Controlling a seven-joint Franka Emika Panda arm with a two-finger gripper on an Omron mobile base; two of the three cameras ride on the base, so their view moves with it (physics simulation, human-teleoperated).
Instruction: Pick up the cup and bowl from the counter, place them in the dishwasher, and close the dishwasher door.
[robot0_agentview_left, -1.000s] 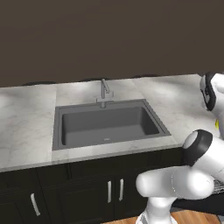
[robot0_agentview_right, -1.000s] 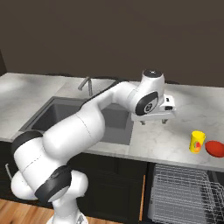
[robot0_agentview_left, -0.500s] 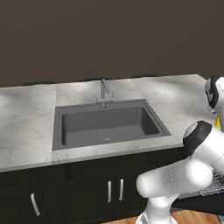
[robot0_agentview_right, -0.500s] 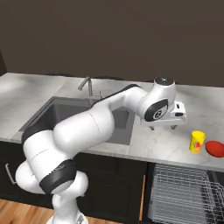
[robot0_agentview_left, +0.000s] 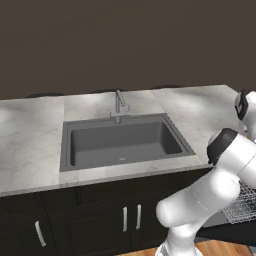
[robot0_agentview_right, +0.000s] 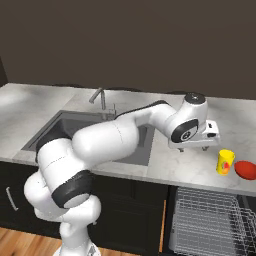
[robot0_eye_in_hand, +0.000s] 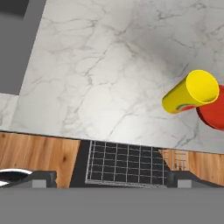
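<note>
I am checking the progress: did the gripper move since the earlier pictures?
Yes. In the right base view the gripper has travelled right, away from the sink, towards the yellow cup.

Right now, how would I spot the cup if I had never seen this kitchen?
Start at the sink and follow the counter right, past the gripper, toward its front edge above the wire rack. The cup stands there: yellow, upright and narrow, beside the wider, low red bowl.
</note>
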